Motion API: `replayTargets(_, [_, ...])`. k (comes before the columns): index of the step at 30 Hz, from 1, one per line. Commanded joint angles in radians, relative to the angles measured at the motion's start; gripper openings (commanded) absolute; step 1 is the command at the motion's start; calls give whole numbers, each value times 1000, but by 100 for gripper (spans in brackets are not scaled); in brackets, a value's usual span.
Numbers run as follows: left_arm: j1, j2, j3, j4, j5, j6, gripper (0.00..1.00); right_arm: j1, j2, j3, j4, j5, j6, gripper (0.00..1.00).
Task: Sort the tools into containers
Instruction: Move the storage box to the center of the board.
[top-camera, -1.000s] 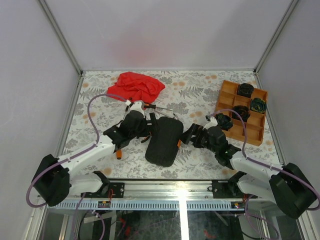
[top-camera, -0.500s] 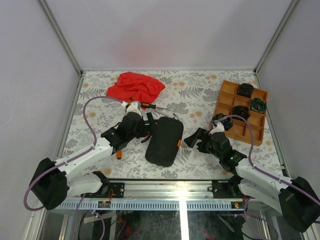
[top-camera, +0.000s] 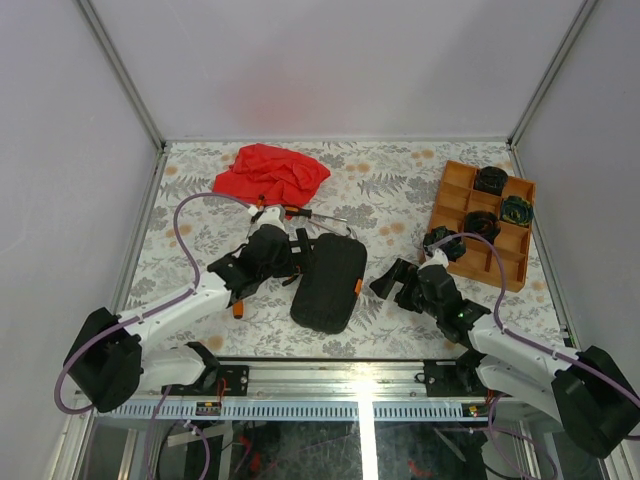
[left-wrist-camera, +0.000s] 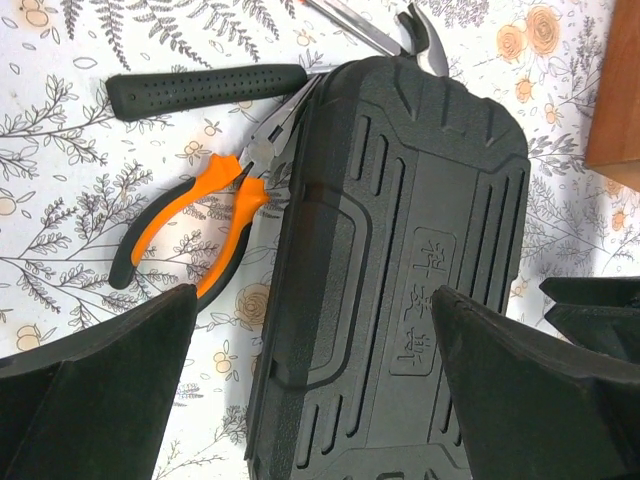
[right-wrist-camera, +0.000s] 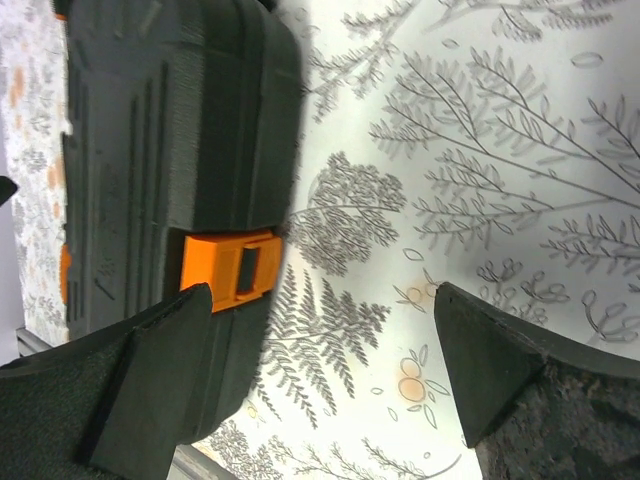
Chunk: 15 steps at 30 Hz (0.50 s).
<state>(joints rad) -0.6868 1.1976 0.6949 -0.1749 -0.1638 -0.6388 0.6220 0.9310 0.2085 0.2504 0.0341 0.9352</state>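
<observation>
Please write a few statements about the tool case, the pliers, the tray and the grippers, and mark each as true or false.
The black tool case is closed. True.
The pliers lie inside the case. False: they lie on the table beside it.
The left gripper and the right gripper are both open and empty. True.
The orange tray holds nothing. False: dark coiled bundles sit in some compartments.
</observation>
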Motion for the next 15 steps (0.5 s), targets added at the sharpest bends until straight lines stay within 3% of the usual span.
replayTargets(1, [5,17,21,-14,-43,-41,100,7,21,43,-52,15,42,99])
replayTargets(7, [4,15,-11,41,23,-23,100,7,4,3,59,-44,27,99])
replayTargets(11, [3,37,4,43,43,9,100,7,2,40,-1,-65,2,99])
replayTargets(15, [-7,35,-12,90,106,32,100,7,-31,-7,83,-74,52,99])
